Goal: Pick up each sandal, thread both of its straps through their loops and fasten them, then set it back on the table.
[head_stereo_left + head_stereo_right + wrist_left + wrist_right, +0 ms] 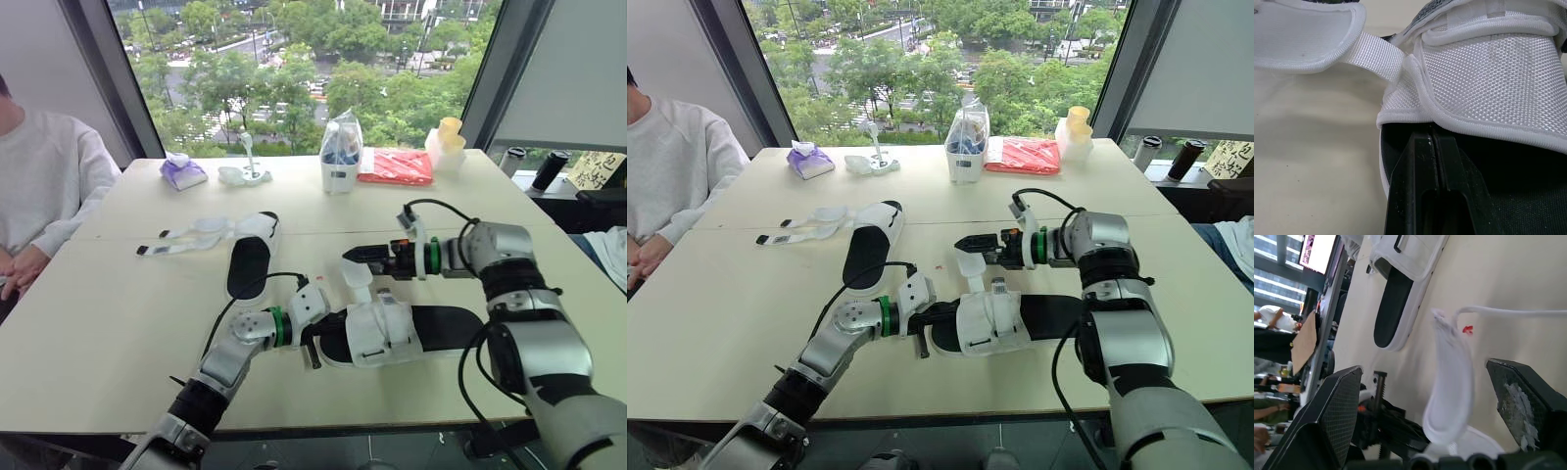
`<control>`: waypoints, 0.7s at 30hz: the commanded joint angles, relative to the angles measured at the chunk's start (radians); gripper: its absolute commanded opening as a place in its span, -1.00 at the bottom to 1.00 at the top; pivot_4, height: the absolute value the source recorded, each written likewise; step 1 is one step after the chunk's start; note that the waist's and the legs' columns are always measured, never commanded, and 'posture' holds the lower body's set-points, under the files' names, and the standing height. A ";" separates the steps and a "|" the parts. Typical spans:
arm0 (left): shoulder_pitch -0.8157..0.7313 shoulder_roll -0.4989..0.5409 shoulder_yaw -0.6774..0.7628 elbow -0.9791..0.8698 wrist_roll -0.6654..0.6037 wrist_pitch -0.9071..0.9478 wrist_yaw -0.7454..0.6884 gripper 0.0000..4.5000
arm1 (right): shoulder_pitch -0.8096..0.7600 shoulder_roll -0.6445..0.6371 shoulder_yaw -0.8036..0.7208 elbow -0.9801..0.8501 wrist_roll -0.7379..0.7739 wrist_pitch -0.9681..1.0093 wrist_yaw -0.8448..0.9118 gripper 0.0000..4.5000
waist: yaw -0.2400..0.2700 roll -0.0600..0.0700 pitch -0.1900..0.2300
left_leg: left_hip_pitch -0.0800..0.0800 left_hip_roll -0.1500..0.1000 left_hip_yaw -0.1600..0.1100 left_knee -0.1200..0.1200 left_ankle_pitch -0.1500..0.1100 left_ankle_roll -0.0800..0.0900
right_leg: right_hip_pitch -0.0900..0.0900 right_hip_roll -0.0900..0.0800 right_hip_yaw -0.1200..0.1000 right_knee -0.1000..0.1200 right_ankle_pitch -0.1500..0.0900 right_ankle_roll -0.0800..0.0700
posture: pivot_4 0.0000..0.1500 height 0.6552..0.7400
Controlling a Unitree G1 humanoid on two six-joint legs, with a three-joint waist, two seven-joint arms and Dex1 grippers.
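- Left eye view: The near sandal (pixel 384 333) lies at the middle of the table (pixel 98 323), close to its front edge. Its black footbed faces up, with a white woven upper across it. One loose strap (pixel 358 279) stands up from its far side. The far sandal (pixel 250 262) lies further back and to the left, with its straps spread flat on the table. Both look light. The soles are probably fairly stiff and the straps soft and floppy, so the sole rim is the place to steady a sandal and the free tip the place to take a strap.
- Right eye view: The left gripper (pixel 926 328) sits at the left end of the near sandal. The right gripper (pixel 965 243) points left and hovers just above the loose strap's tip.
- Left wrist view: The left gripper's two fingers are pressed together, with their tips at the sole's rim just under the white upper. I cannot tell whether any fabric or rim is pinched between them.
- Right wrist view: The right gripper is spread wide. The strap's tip hangs between the fingers and appears to touch neither pad, so nothing is held.
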 commanded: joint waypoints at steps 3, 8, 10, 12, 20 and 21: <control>0.022 0.000 -0.024 0.076 0.060 0.019 0.031 -1.00 | -0.097 0.036 -0.105 0.159 -0.008 -0.107 -0.136 0.93 | 0.002 0.000 0.000 | -0.001 -0.001 0.000 0.000 0.000 0.000 | -0.001 0.000 0.000 0.000 0.000 0.000 | 1.00 1.00; 0.024 0.000 -0.020 0.080 0.059 0.017 0.042 -1.00 | -0.151 0.068 -0.227 0.302 0.006 -0.281 -0.311 0.93 | -0.002 0.000 0.000 | -0.001 -0.002 0.000 0.000 0.000 0.000 | -0.002 0.000 0.001 0.002 0.000 0.000 | 1.00 1.00; 0.026 -0.001 -0.019 0.078 0.058 0.017 0.046 -1.00 | -0.163 0.076 -0.255 0.333 0.005 -0.323 -0.342 0.93 | -0.002 0.000 0.000 | -0.001 -0.002 0.000 0.000 0.000 0.000 | -0.002 0.000 0.001 0.002 0.000 0.000 | 1.00 1.00; 0.029 -0.002 -0.020 0.076 0.058 0.017 0.049 -1.00 | -0.172 0.083 -0.280 0.353 0.006 -0.347 -0.362 0.93 | -0.003 0.000 0.000 | -0.001 -0.002 0.001 0.000 0.000 0.000 | -0.002 0.000 0.001 0.002 0.000 0.000 | 1.00 1.00; 0.036 0.003 -0.018 0.070 0.057 0.020 0.054 -1.00 | -0.178 0.111 -0.215 0.384 -0.089 -0.389 -0.338 -0.05 | -0.004 0.000 0.000 | -0.001 -0.003 0.001 0.000 0.000 0.000 | -0.002 0.000 0.001 0.003 0.000 0.001 | 1.00 1.00; 0.037 0.004 -0.018 0.070 0.057 0.020 0.054 -1.00 | -0.179 0.109 -0.205 0.389 -0.103 -0.386 -0.330 -0.05 | -0.004 0.000 0.000 | -0.001 -0.003 0.001 0.000 0.000 0.000 | -0.002 0.000 0.001 0.004 0.000 0.001 | 1.00 1.00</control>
